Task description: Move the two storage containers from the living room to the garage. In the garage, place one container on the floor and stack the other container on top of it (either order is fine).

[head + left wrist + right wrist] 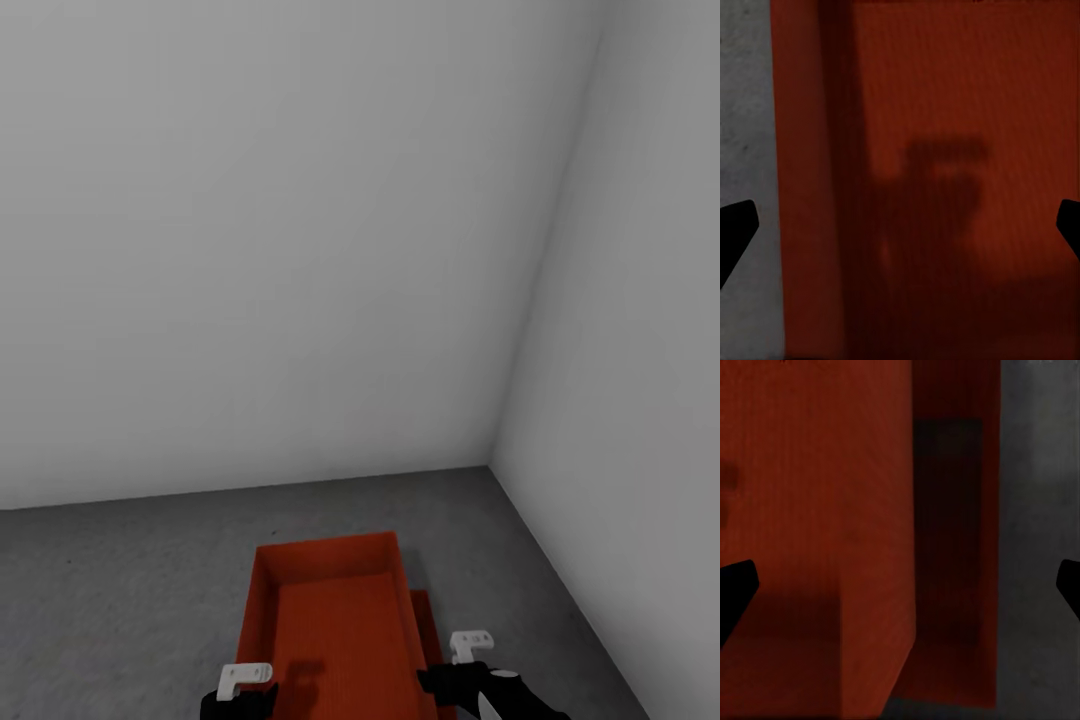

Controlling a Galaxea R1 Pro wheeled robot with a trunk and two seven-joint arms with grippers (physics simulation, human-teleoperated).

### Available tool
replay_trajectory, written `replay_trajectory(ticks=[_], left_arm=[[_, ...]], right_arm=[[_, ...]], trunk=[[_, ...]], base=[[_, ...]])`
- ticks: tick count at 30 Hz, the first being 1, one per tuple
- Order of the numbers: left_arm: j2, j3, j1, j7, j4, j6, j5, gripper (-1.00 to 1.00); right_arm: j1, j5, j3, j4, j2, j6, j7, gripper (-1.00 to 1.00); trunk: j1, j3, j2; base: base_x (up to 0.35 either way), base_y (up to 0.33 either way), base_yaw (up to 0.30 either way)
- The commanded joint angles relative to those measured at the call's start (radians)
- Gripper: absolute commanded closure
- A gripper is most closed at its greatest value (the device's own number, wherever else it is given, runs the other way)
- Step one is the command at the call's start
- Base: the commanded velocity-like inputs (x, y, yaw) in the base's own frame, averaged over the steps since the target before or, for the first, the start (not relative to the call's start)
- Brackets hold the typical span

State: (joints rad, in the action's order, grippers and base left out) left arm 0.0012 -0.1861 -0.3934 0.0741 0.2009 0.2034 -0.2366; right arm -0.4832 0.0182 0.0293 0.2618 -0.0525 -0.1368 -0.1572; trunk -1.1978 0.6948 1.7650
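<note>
In the garage corner, one orange-red storage container [330, 620] lies over the other storage container [424, 630], which peeks out along its right side on the dark grey concrete floor [120, 590]. My left gripper [245, 692] hovers open over the upper bin's left wall [810, 195], its fingers spread wide on either side [900, 229]. My right gripper [466, 668] is open too [900, 585], above the upper bin's right wall [870, 532] and the lower bin's strip [952, 547]. Neither gripper touches a bin.
Plain pale grey walls [280, 250] meet in a corner just behind and to the right of the bins [490, 465]. Bare concrete floor spreads to the left [746, 112] and along the right side [1039, 510].
</note>
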Motion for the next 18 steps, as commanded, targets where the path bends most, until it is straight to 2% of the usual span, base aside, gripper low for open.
replay_trajectory(ticks=[1,18], left_arm=[[0.000,-0.006,-0.001,0.003,-0.001,0.004,-0.010,-1.00],[0.001,-0.007,-0.001,0.007,-0.001,0.002,-0.010,-1.00]], right_arm=[[0.000,0.002,0.003,0.002,0.000,-0.006,-0.001,-1.00],[0.000,0.002,0.003,0.002,0.001,-0.006,-0.001,-1.00]], trunk=[[0.004,-0.002,-0.007],[0.069,-0.056,-0.126]], base=[[0.000,0.000,0.000],[0.000,0.000,0.000]])
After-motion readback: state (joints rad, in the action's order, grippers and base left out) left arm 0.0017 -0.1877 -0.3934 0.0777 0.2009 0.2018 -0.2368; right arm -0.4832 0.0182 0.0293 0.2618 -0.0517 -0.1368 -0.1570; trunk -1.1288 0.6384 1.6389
